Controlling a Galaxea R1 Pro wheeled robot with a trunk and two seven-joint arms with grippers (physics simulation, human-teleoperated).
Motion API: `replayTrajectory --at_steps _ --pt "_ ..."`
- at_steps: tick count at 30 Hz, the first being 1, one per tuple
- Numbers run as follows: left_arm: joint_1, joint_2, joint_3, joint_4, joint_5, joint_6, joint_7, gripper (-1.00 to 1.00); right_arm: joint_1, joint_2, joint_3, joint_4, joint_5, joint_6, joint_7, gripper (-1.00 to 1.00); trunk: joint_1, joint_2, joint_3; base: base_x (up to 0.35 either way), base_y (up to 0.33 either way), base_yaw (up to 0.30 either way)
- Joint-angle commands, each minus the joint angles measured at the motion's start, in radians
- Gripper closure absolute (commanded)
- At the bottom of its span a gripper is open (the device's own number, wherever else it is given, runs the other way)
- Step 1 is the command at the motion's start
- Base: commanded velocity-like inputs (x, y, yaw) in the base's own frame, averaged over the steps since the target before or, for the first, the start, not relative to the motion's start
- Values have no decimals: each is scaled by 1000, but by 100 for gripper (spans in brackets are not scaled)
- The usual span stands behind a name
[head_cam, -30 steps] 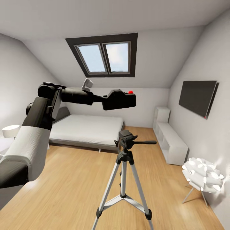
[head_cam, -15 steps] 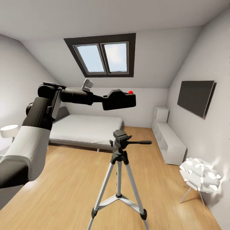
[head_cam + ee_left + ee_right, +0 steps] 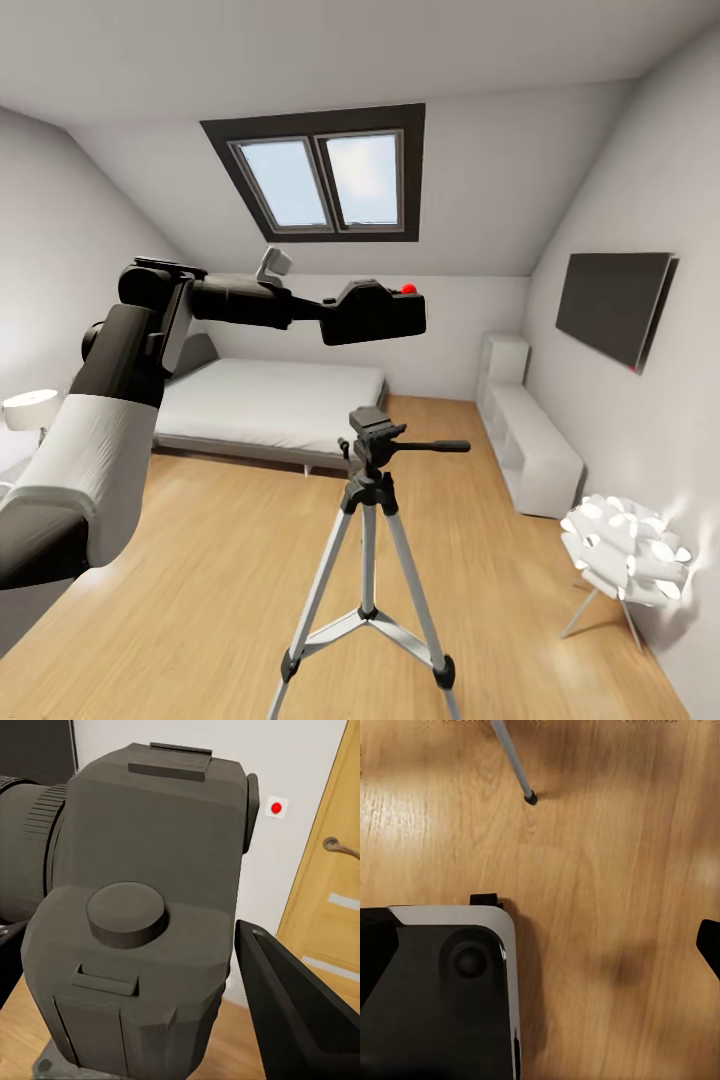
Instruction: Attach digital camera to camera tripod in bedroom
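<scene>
Looking from the head view, the left gripper (image 3: 345, 312) is clamped on the camera (image 3: 380, 312) and holds it out high in the bedroom, red button up. The tripod (image 3: 368, 520) stands on the wood floor below the gripper and a bit beyond it, its head bare. So pickup looks done to me; lowering the camera onto the tripod head is what's left.

Left wrist view: the camera (image 3: 142, 922) sits right up against the lens, with one dark finger (image 3: 292, 1012) beside its body.

Right wrist view: wood floor (image 3: 607, 870), part of the robot's base (image 3: 435, 990) and one tripod foot (image 3: 531, 796). A dark finger tip (image 3: 709, 945) at each side edge, wide apart, so that gripper is open.
</scene>
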Motion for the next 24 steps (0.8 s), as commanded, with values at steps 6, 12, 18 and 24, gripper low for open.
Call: replayTrajectory --at_steps 6,12,18,24 --pt "-1 1 -1 0 -1 10 -6 100 -1 1 8 4 -8 -6 0 -100 0 -1 0 0 0 228" --pt "-1 1 -1 0 -1 10 -6 100 -1 1 8 4 -7 -5 0 -100 0 -1 0 0 0 63" --pt "-1 1 -1 3 -1 11 -6 100 -1 1 8 4 -7 -6 0 -100 0 -1 0 0 0 11" --pt "0 -16 -4 77 -3 10 12 100 -1 1 8 4 -7 -6 0 -100 0 -1 0 0 0 0"
